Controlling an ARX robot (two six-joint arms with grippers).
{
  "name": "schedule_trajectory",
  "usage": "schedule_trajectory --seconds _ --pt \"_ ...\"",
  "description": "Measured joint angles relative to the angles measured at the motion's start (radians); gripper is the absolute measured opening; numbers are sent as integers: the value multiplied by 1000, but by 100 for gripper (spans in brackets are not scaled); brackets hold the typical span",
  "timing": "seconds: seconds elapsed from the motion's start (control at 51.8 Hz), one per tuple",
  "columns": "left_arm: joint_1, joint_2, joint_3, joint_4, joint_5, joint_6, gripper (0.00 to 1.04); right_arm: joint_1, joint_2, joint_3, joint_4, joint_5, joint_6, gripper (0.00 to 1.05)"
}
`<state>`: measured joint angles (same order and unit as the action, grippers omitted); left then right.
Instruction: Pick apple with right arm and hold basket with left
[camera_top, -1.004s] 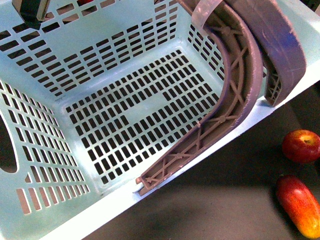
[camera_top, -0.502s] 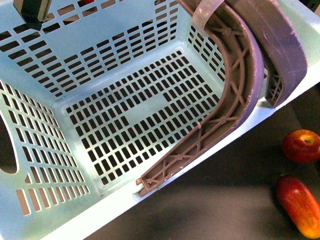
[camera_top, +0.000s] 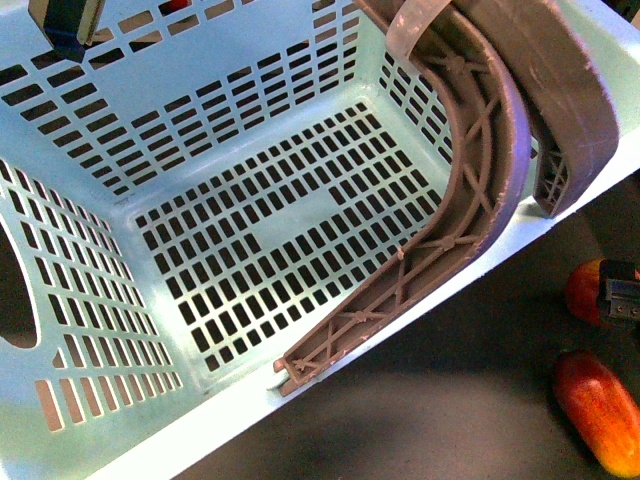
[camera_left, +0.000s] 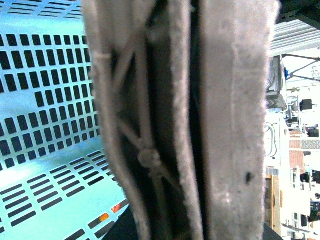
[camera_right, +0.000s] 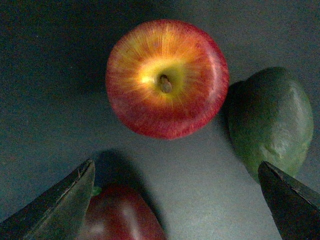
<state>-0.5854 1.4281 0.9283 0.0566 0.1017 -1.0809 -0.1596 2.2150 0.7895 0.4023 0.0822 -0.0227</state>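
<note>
The light teal basket fills most of the front view, with its two brown-mauve handles lying over its right rim. In the left wrist view the handles fill the picture very close up. My left gripper is shut on them and its fingers are hidden. The red apple lies on the dark table right of the basket, partly covered by my right gripper. In the right wrist view the apple lies stem up just beyond my open right gripper, which holds nothing.
An elongated red-and-yellow fruit lies nearer than the apple; a dark red fruit shows by one right fingertip. A green fruit touches the apple's side by the other fingertip. A dark part shows at the basket's far rim.
A dark part of my right gripper has come into the front view at the right edge, over the apple. The basket has shifted only slightly.
</note>
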Motion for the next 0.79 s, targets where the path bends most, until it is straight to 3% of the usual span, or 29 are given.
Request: schedule_trajectory --seconds 0.791 --pt "0 0 0 0 -1 0 15 6 237 345 -136 2 7 96"
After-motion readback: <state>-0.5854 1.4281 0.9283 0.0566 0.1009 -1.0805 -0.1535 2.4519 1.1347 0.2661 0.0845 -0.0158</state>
